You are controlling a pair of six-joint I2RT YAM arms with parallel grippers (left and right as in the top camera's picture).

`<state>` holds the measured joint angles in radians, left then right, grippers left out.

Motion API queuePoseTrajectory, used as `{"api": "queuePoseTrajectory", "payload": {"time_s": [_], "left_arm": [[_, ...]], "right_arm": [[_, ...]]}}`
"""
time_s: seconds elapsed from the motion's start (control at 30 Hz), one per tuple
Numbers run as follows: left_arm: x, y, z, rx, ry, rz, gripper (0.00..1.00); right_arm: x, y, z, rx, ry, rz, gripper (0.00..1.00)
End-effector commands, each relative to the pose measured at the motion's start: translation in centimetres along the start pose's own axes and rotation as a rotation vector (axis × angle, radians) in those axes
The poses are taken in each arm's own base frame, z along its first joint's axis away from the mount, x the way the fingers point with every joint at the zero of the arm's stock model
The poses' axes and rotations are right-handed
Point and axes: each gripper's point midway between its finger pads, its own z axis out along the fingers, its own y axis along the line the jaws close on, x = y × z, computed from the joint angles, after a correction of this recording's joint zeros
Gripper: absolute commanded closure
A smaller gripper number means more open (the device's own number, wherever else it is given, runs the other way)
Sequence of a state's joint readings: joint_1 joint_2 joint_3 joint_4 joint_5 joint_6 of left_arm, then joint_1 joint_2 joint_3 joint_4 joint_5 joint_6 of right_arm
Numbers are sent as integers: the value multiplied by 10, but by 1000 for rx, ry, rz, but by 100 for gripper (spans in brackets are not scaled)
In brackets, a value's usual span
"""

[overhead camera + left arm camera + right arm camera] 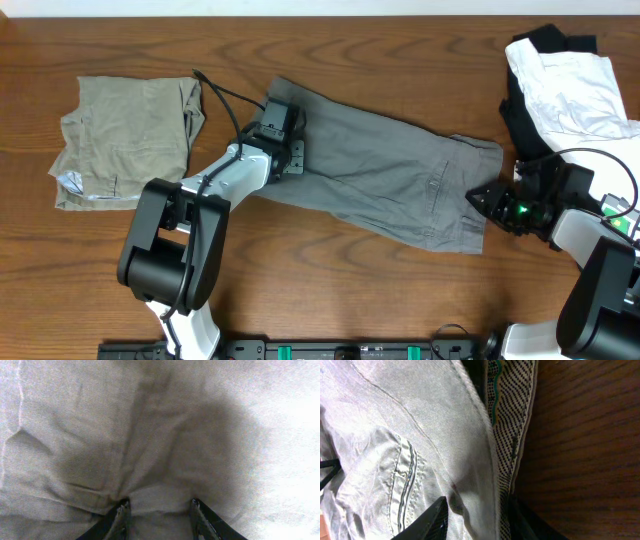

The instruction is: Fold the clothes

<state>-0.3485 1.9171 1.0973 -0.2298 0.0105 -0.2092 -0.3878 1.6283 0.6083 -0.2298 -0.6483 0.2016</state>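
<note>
2 black-and-white arms with black cables.

Even overhead light, left wrist view washed out, perhaps overexposed, shadowed centre

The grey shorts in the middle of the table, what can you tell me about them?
The grey shorts are creased woven cloth, lying flat and slanted across the wooden table, waistband to the right. Its lining is pale with dark speckles and a green trim. The left gripper is part open at the leg end; the right gripper straddles the waistband edge.
</note>
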Motion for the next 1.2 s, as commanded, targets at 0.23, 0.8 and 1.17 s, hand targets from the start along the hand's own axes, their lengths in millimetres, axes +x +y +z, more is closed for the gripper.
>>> {"api": "queuePoseTrajectory", "payload": {"time_s": [0.23, 0.8, 1.17], "left_arm": [[16, -3, 8, 14, 59, -4, 59], [32, -25, -6, 33, 106, 70, 59], [-1, -49, -62, 90, -49, 102, 59]], "right_arm": [[50, -24, 26, 135, 137, 20, 60], [-9, -11, -1, 123, 35, -12, 99], [-88, 16, -85, 265, -90, -80, 99]]}}
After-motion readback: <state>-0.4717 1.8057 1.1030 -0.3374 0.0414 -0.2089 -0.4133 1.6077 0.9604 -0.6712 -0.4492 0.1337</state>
